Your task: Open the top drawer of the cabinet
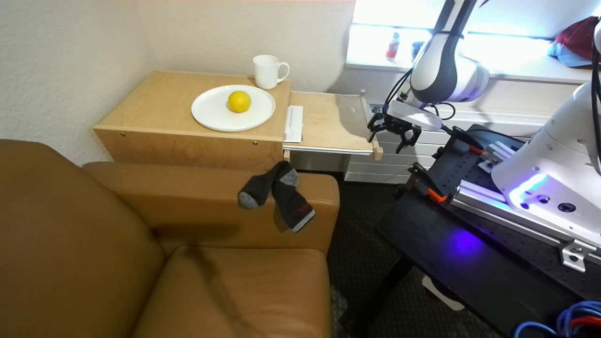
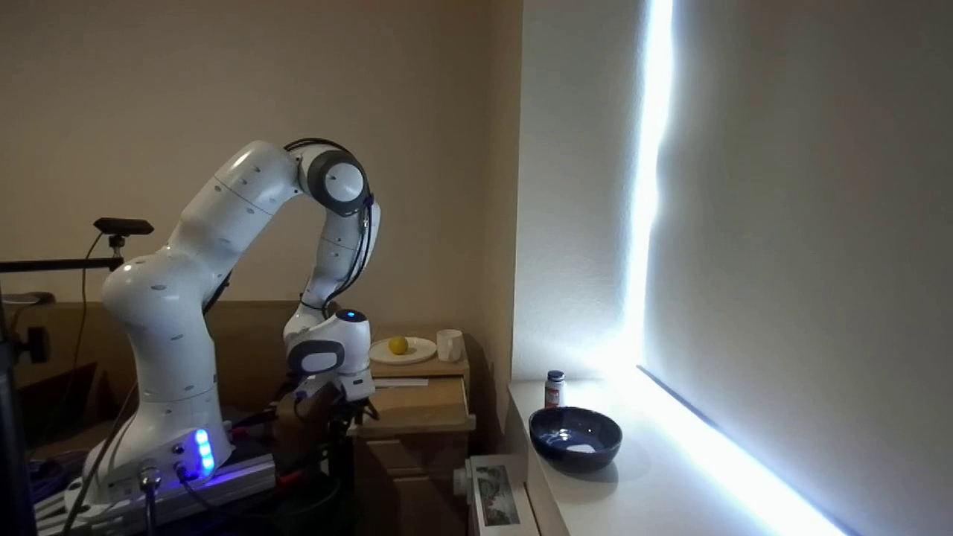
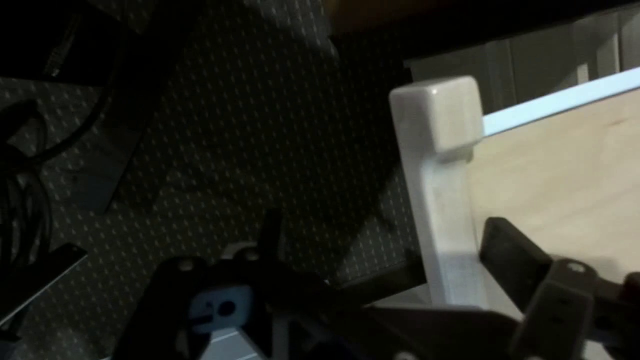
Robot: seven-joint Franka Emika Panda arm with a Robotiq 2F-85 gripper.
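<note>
The light-tan wooden cabinet [image 1: 155, 103] stands against the wall; its front [image 2: 413, 499] is dim in an exterior view. The top drawer [image 1: 328, 117] is out, extending well past the cabinet body toward the robot; it also shows in an exterior view [image 2: 428, 406]. In the wrist view the drawer [image 3: 560, 175] fills the right side, with its raised front strip [image 3: 450, 215]. My gripper [image 1: 385, 144] is open and empty at the drawer's front edge. In the wrist view the gripper [image 3: 382, 225] has one finger over the floor and one over the drawer panel. I cannot tell whether either touches.
A white plate [image 1: 211, 115] with a yellow fruit [image 1: 239, 101] and a white mug [image 1: 266, 72] stand on the cabinet. Dark socks [image 1: 291, 197] lie on the brown sofa's [image 1: 197, 188] armrest. A dark bowl [image 2: 575, 439] and a bottle [image 2: 555, 388] stand on the windowsill.
</note>
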